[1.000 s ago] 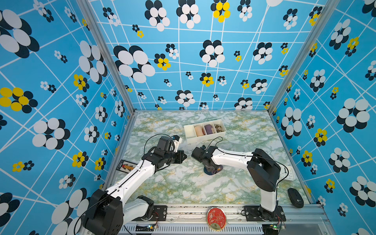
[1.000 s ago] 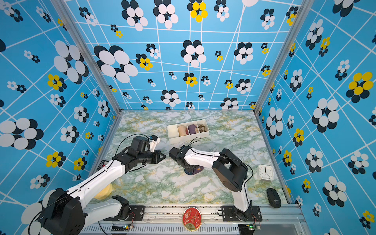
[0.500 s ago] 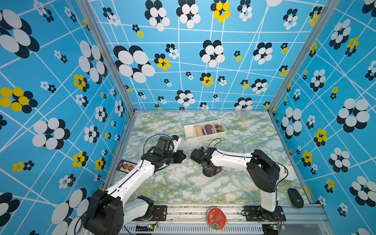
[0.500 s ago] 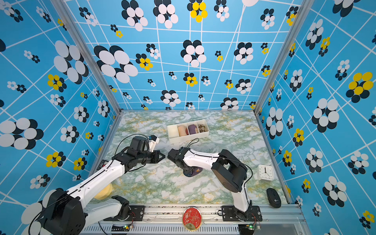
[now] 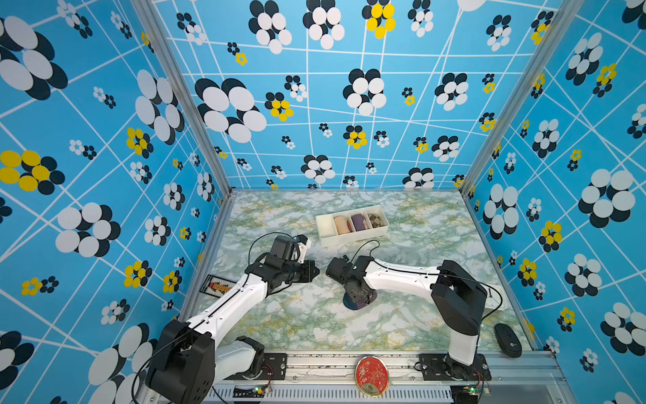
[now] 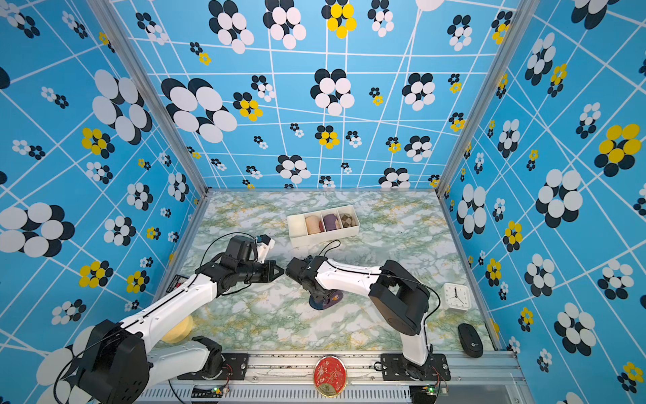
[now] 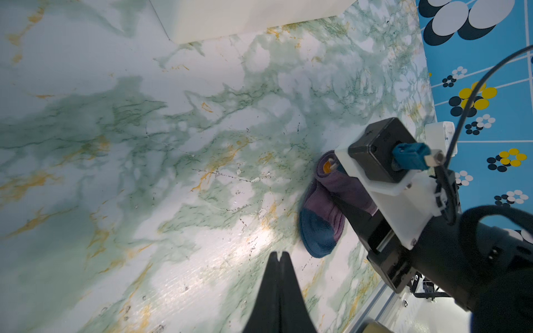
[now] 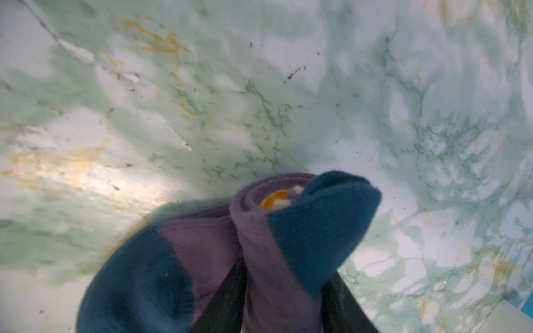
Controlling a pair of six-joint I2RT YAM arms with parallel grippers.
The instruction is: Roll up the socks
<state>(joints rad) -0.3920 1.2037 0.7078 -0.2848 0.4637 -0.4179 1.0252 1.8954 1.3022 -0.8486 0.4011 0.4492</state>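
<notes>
Fig. The socks late in rolling, on the table forward of the divided tray.

My right tool stood over the roll with one finger on each side. Both fingers lay against the purple knit, so I read this as a hold, and a loose one. My left tool was closed on nothing, its tips pressed together, and it hovered off the table just beside the right arm's wrist.

Done, as far as shown: most of the purple length was wound into a tight cylinder. The orange cuff showed at its core and one teal toe was folded over the outside.

Left, in my judgement: the second teal toe lay flat on the table beside the roll, not yet wound in or tucked. The bundle also sat well apart from the tray.

In both top views the tray held a peach roll, a purple roll and a checked roll. Its end compartment was vacant, and I took that to be the destination.
</notes>
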